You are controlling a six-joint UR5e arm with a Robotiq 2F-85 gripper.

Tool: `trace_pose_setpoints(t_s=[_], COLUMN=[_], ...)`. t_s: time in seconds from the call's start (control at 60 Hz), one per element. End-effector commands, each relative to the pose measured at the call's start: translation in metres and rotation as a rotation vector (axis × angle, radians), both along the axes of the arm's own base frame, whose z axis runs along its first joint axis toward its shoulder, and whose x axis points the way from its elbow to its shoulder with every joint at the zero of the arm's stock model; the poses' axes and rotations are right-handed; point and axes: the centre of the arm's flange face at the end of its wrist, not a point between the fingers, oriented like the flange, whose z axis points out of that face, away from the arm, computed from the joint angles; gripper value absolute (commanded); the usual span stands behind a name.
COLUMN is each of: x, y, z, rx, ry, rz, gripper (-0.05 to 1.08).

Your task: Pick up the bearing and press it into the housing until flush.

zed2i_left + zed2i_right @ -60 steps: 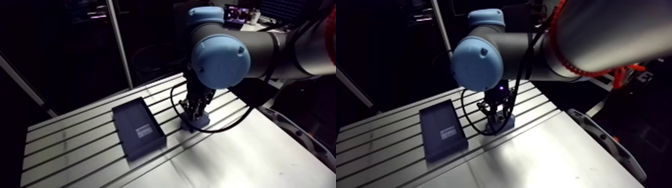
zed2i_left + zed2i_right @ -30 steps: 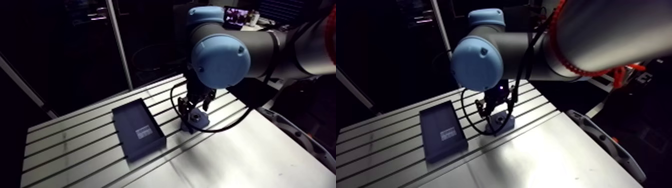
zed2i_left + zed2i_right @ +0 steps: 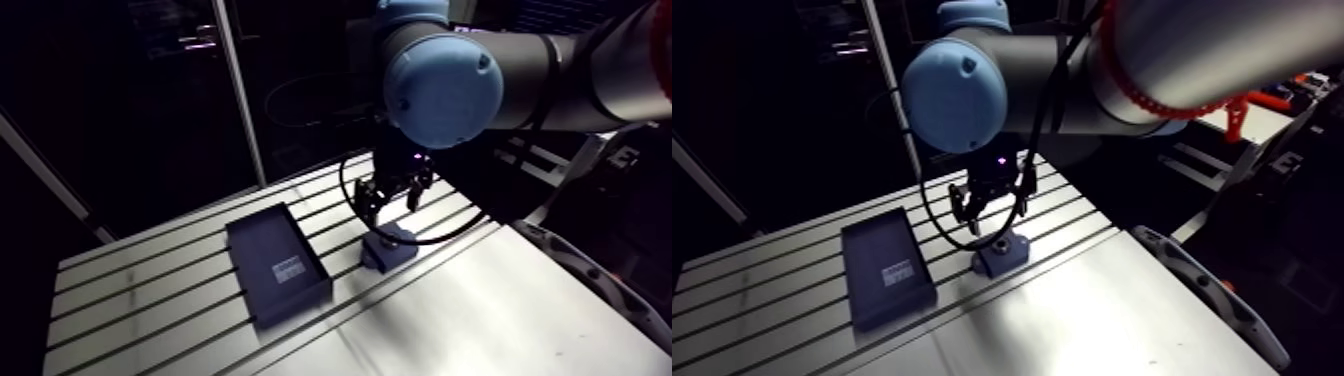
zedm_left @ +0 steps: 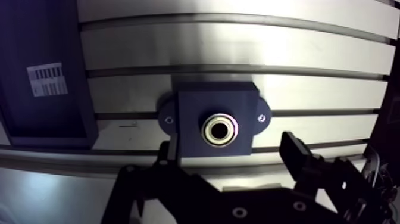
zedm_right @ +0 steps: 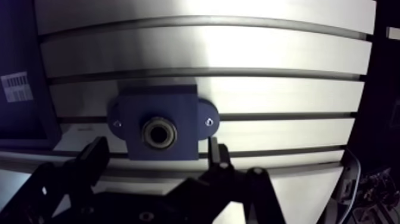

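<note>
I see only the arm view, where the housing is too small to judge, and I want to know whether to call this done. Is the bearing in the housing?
Observer: Yes. In the wrist view the bearing sits in the bore of the housing.
Operator: Flush?
Observer: From straight above its height does not show, but its metal ring sits centred in the bore.
Operator: Is the gripper holding anything?
Observer: No. The gripper is open, with nothing between its fingers.

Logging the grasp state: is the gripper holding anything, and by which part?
Nothing is held. The gripper is open, its jaws empty, above the dark blue housing block, with the silver ring bearing set in it.
</note>
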Motion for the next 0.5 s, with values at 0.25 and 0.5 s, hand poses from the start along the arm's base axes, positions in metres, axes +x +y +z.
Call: trace_pose_setpoints(t_s=[0.25, 0.5], x=[0.003, 0.009], y=[-0.003, -0.006], z=[0.003, -0.005], rx=[-0.003, -0.011], ry=[-0.004, -0.019], rz=[0.0, 0.011], gripper=[0.86, 0.87])
